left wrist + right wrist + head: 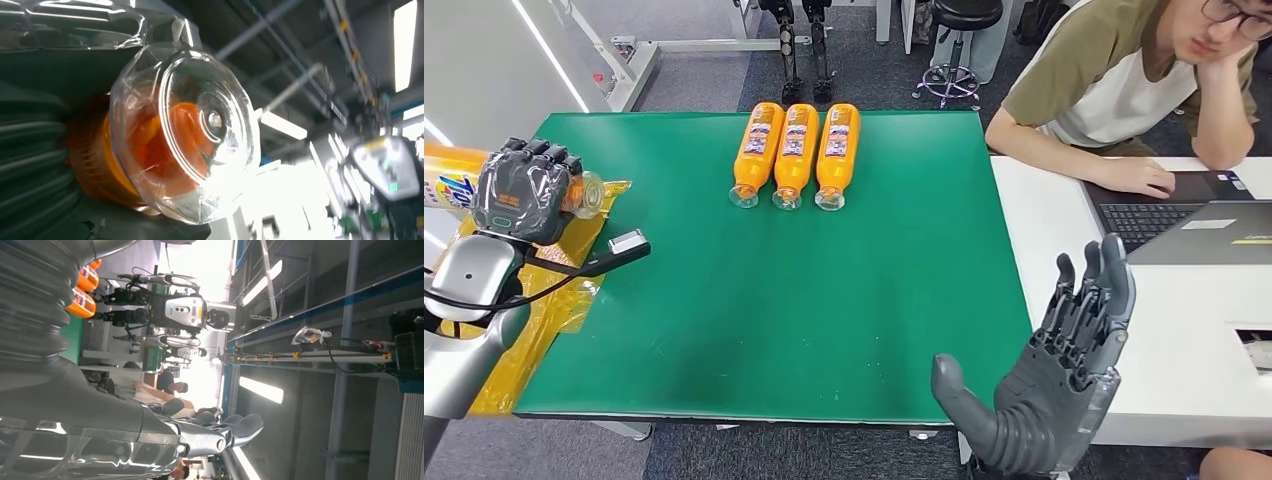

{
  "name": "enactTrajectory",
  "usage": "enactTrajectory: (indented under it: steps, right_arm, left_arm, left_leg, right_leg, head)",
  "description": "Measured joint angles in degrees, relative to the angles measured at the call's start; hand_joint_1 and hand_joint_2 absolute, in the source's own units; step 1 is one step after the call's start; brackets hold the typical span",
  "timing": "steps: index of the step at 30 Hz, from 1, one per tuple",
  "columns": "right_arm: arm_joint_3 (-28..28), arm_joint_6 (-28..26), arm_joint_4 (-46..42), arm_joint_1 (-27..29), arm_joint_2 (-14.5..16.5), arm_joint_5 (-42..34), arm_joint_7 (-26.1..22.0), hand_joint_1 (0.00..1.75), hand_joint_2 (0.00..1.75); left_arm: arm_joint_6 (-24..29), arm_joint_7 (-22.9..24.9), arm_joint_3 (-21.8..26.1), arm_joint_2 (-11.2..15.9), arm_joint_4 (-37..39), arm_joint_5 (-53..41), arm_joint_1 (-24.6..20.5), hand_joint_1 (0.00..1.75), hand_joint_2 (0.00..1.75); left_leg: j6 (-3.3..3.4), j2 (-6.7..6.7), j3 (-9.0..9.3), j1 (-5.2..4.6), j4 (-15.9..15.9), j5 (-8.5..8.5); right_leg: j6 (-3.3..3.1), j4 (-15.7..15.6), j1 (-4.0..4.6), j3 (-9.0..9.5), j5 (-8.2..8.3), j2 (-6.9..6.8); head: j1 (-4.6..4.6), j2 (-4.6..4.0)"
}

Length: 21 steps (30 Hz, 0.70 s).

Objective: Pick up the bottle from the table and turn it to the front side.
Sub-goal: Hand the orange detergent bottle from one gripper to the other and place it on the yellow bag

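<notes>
Item: bottle (449, 180), lifted off the green table's (824, 300) left edge, clamped in my left hand (522, 190), label facing apparently unturned; my right hand (1064, 370) spread, idle; next, I rotate.

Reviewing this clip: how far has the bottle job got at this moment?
Done: the left hand has a bottle off the table and grips it at the green mat's left edge. In hand: the bottle is held sideways in the air, its clear end pointing over the mat. Left: whether its front now faces forward cannot be told. Three bottles lie in a row on the mat. The right hand is open.
</notes>
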Motion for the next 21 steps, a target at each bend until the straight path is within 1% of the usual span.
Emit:
enactTrajectory:
  steps: [5, 8, 16, 18, 21]
  right_arm:
    - [0.0, 0.98, -0.39, 0.79, -0.31, -0.87, -0.5, 0.0, 1.75]
    - [0.0, 1.51, -0.4, 0.93, -0.4, -1.35, -0.81, 0.0, 1.75]
    - [0.0, 2.19, -0.42, 0.95, -0.42, -1.38, -0.83, 0.0, 1.75]
    - [0.0, 2.41, -0.43, 0.91, -0.42, -1.27, -0.58, 0.0, 1.75]
    - [0.06, 2.37, -0.45, 0.64, -0.41, -0.8, 0.02, 0.0, 1.75]
  left_arm:
    - [-9.83, -2.72, -0.21, 0.41, 0.76, 2.3, 1.26, 1.75, 1.75]
    - [-13.61, -4.48, -0.86, 0.42, 3.24, 3.26, 1.38, 1.75, 1.75]
    - [-15.31, -6.41, -2.33, 0.26, 8.93, 4.52, 0.89, 1.75, 1.75]
    - [-16.2, -8.04, -2.98, -0.18, 11.88, 5.11, -0.38, 1.75, 1.75]
    - [-16.74, -11.03, -5.16, -2.26, 20.48, 5.08, -4.77, 1.75, 1.75]
  left_leg:
    - [-0.02, 0.0, 0.0, 0.01, 0.0, -0.02]
    - [-0.02, 0.02, 0.0, 0.02, 0.0, -0.02]
    - [-0.02, 0.03, 0.0, 0.01, 0.0, -0.02]
    - [-0.02, 0.01, 0.0, 0.01, 0.0, -0.01]
    - [-0.03, -0.06, -0.01, 0.01, 0.01, 0.0]
  right_leg:
    - [-0.01, 0.0, 0.01, -0.03, -0.01, 0.01]
    - [-0.02, 0.01, 0.01, -0.05, -0.01, 0.03]
    - [-0.02, -0.01, 0.01, -0.06, -0.01, 0.04]
    - [-0.02, -0.03, 0.0, -0.07, -0.01, 0.02]
    - [-0.02, -0.03, 0.0, -0.04, 0.0, -0.06]
  head:
    - [0.02, 0.0]
    - [0.01, 0.0]
    - [0.01, 0.0]
    - [0.02, 0.0]
    - [0.02, 0.0]
